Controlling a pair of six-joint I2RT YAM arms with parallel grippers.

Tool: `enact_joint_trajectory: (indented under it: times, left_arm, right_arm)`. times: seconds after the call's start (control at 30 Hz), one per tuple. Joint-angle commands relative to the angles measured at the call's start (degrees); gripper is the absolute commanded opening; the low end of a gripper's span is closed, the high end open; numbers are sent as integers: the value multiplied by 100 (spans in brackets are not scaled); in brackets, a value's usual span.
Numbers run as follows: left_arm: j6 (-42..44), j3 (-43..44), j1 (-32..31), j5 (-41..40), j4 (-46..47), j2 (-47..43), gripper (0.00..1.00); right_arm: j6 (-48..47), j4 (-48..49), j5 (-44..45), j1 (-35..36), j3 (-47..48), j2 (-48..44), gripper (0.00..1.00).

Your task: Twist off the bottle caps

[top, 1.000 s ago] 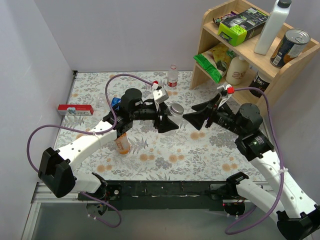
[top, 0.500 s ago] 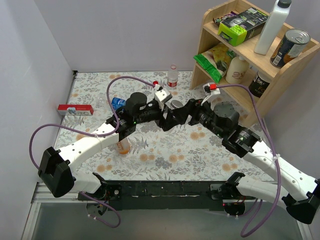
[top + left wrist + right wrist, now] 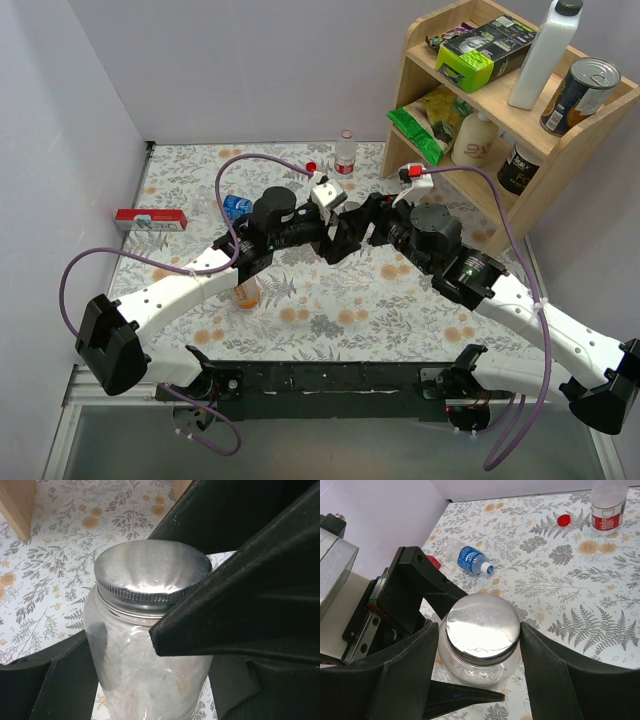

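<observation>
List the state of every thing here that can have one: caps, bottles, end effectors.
silver cap: screwed on the squat clear bottle.
squat clear bottle: capped, held.
left end effector: shut on the squat clear bottle.
right end effector: jaws flank the silver cap; contact unclear.
red cap: off, lying on the table.
red-labelled bottle: upright, apparently uncapped.
blue-labelled bottle: on its side, capped.
orange-liquid bottle: half hidden under left arm.

Bright even light, glare on silver cap [image 3: 481,625]
</observation>
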Motion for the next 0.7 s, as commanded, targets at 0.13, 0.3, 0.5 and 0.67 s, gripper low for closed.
enact_joint_trajectory:
  times: [0.13,0.3,0.5,0.67]
  left_arm:
    - [137,-15,-159,201,180,-218,40]
    - [224,-42,-194,491,171,-244,41]
    - [234,-33,-194,1114,171,-323,41]
    - [207,54,-168,1826,127,-359,42]
  right_arm:
    - [-119,314,-3,87,308,87,69]
    - [-127,393,-108,87,230,104,68]
    - [-180,429,-406,9,142,-10,49]
    - [-163,699,-1282,-448,-227,-290,36]
